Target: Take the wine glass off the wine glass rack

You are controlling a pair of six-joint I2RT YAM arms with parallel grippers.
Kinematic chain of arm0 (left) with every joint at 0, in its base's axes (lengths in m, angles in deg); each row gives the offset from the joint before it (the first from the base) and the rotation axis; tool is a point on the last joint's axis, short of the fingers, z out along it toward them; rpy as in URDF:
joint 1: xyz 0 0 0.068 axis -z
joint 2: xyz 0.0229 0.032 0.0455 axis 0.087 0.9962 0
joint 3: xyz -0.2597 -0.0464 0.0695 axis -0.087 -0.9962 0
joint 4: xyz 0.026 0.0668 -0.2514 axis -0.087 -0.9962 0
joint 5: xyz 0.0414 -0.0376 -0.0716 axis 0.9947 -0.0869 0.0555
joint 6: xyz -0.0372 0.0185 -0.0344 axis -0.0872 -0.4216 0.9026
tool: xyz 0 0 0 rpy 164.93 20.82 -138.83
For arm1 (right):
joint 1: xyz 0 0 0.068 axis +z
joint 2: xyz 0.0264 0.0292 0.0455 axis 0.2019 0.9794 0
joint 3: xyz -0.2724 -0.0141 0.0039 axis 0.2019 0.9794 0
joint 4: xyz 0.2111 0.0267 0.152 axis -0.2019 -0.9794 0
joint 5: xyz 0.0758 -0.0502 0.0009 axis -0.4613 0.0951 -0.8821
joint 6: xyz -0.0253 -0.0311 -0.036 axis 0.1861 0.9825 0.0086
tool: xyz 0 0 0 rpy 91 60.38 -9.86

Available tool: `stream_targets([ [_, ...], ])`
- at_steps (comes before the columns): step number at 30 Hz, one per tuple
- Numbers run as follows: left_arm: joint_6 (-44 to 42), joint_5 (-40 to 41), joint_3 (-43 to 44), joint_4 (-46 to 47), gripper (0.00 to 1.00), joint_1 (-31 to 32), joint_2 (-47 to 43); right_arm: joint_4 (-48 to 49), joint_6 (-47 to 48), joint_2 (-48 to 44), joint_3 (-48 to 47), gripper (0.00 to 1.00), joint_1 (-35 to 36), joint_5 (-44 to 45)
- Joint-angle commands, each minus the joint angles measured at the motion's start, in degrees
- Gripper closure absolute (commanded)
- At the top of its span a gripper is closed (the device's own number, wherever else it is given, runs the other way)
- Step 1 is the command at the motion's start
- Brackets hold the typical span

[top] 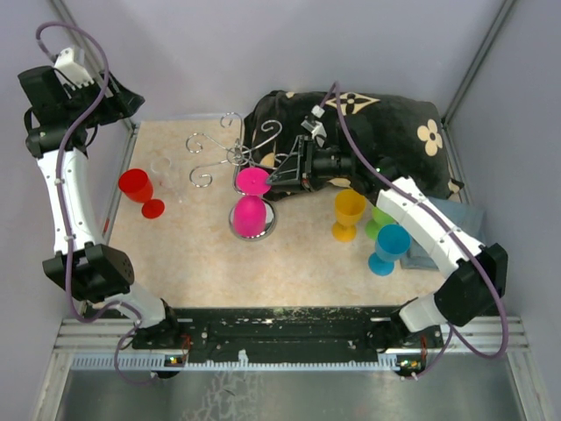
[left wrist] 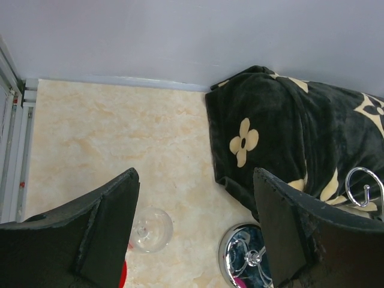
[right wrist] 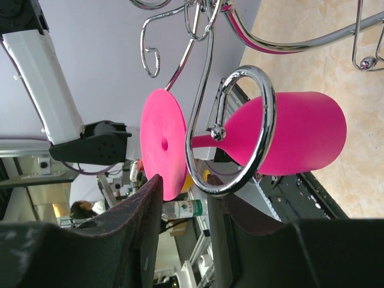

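The wine glass, bright pink, is being carried upside down by the wine glass rack near the middle of the table. Its stem is being passed through a wire loop, and its bowl is hanging over the round chrome base. The right gripper is being held at the glass's round foot with the jaws partly apart. The foot's rim and the edge of the loop are lying in the gap, and whether either finger is pressing on the rim cannot be told. The left gripper is being held high over the table's left side, jaws wide apart with nothing between them.

The stem is being enclosed by the loop, and other curled arms are spreading just beside the foot. A dark flowered blanket is lying bunched behind the rack, beneath the right arm. A red glass is standing well to the left, with a clear glass between it and the rack. A yellow glass, a green glass and a blue glass are grouped to the right, apart from the rack.

From above, the rack's base is being mostly covered by the pink bowl, and the clear glass is hard to make out. The green glass is being partly hidden by its neighbours. A grey-blue box is being crossed by the right arm.
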Motion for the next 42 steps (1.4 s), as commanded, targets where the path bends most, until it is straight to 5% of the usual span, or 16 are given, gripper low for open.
stream_targets([
  [1, -1.3, -1.0, 2.6, -1.0, 0.18, 0.2, -0.2, 4.5, 0.1, 0.4, -1.2, 0.65, 1.3, -0.9],
  [5, -1.5, -1.2, 2.6, -1.3, 0.18, 0.2, -0.3, 5.5, -0.3, 0.4, -0.9, 0.75, 1.6, -1.0],
  [8, -1.6, -1.4, 2.3, -1.5, 0.18, 0.2, -0.5, 5.6, -0.4, 0.2, -0.7, 1.00, 1.7, -0.8],
  [42, -0.7, -1.6, 0.1, -0.6, 0.18, 0.2, -1.7, 15.8, -9.3, -1.2, -0.7, 1.00, 0.5, -4.3],
])
